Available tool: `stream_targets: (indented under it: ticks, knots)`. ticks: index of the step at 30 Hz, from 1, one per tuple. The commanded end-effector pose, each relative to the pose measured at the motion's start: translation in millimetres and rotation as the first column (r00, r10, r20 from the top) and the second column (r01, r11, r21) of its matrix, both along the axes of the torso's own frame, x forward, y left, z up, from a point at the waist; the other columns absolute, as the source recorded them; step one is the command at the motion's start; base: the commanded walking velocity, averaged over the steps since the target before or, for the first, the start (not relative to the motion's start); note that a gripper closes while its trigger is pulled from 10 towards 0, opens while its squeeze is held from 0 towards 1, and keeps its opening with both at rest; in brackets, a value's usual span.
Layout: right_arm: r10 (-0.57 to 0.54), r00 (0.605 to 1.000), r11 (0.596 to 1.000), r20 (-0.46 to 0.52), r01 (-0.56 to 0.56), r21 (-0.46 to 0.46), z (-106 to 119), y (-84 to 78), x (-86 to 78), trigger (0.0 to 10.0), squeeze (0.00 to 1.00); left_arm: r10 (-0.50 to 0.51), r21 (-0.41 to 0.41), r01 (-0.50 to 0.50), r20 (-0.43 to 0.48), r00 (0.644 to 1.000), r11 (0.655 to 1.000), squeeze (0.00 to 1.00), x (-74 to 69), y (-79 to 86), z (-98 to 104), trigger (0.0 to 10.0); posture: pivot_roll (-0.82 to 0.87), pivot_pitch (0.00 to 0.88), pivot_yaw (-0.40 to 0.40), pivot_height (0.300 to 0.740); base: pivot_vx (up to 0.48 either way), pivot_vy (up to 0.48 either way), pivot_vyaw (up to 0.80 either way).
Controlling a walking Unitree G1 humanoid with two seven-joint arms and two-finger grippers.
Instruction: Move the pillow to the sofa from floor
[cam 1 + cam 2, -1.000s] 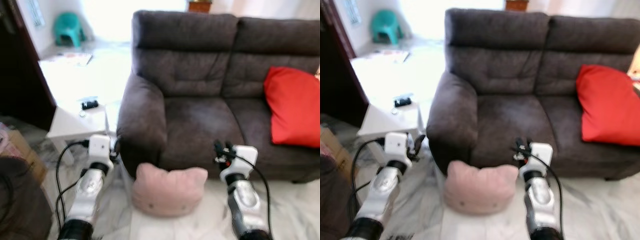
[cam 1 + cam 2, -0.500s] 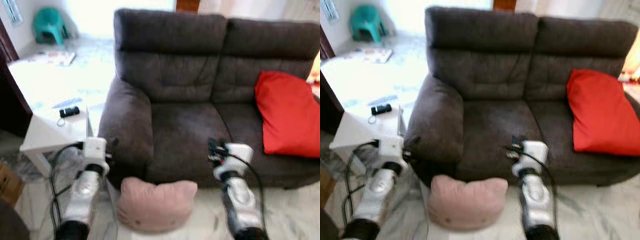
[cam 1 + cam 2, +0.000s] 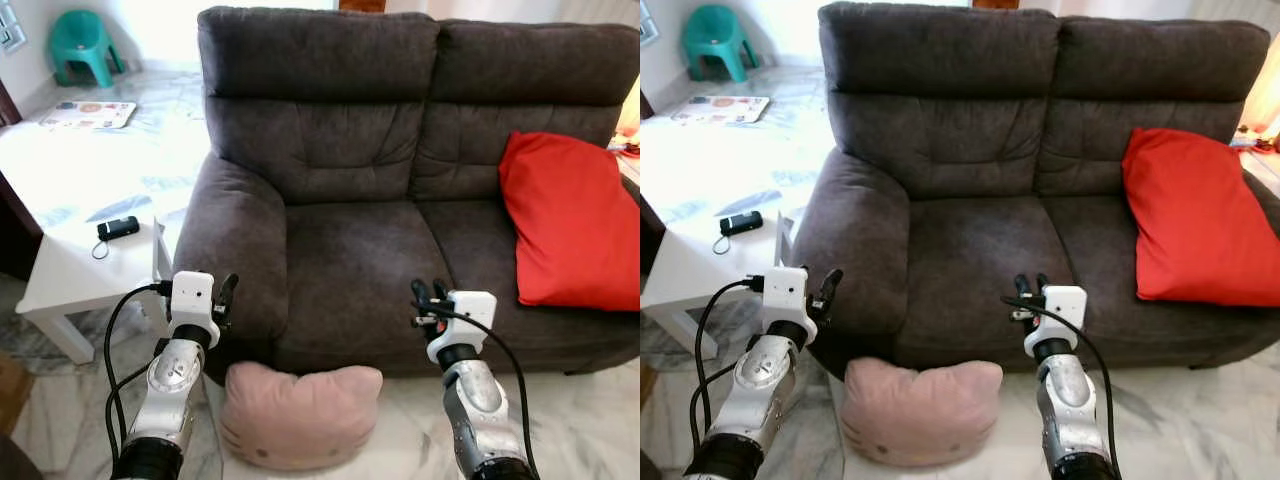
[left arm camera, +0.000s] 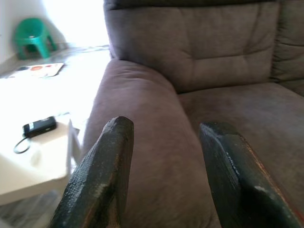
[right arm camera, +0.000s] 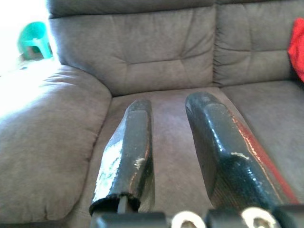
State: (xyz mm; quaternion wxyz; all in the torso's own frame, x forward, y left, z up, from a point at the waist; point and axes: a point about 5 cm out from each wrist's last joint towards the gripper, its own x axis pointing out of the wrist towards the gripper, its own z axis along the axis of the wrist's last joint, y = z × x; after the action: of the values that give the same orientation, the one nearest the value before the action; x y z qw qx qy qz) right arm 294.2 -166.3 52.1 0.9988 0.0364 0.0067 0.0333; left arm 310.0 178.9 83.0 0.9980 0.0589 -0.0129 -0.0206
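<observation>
You see two silver arms with white wrist boxes and looping black cables; the left gripper [image 3: 226, 296] and right gripper [image 3: 428, 293] carry long, scuffed black fingers.

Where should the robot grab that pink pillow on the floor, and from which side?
Probably by the pink pillow's two ends, one gripper per side, coming down from above. It lies on the floor against the sofa front, wider than either gripper's opening. The left gripper and right gripper hang open above it, roughly flanking it.
</observation>
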Motion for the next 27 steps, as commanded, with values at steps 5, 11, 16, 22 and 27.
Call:
stream_targets:
  ticks: [5,11,16,22,27]
  knots:
    - [0.002,1.0,1.0,0.014,-0.003,0.024,2.7,1.5,0.3,10.0,0.0,0.011,-0.002,-0.011,-0.009,1.0,1.0,0.0,-0.4,1.6,-1.6,10.0,0.05,0.0,-0.049,0.74,0.0,0.0,0.48]
    - [-0.022,1.0,1.0,0.02,0.022,0.023,3.6,-2.4,0.8,10.0,0.0,0.005,-0.009,-0.005,-0.007,1.0,1.0,0.0,-0.4,0.8,-1.8,10.0,0.05,0.0,-0.048,0.74,0.0,0.0,0.0]
    - [-0.027,0.999,0.999,0.022,0.027,0.025,4.1,-4.0,0.9,10.0,0.0,-0.009,-0.015,0.009,0.011,1.0,1.0,0.0,-0.8,-1.3,0.5,10.0,0.05,0.0,-0.046,0.74,0.0,0.0,0.0]
    - [-0.026,0.999,0.999,0.032,0.024,0.034,6.0,-2.1,1.8,10.0,0.0,0.003,-0.007,-0.003,0.024,1.0,1.0,0.0,-0.7,0.6,2.0,10.0,0.05,0.0,-0.042,0.74,0.0,0.0,0.0]
    - [-0.037,0.999,0.999,0.029,0.036,0.04,6.8,-2.5,3.9,10.0,0.0,0.007,-0.007,-0.007,0.028,1.0,1.0,0.0,-0.8,2.0,2.4,10.0,0.04,0.0,-0.039,0.74,0.0,0.0,0.0]
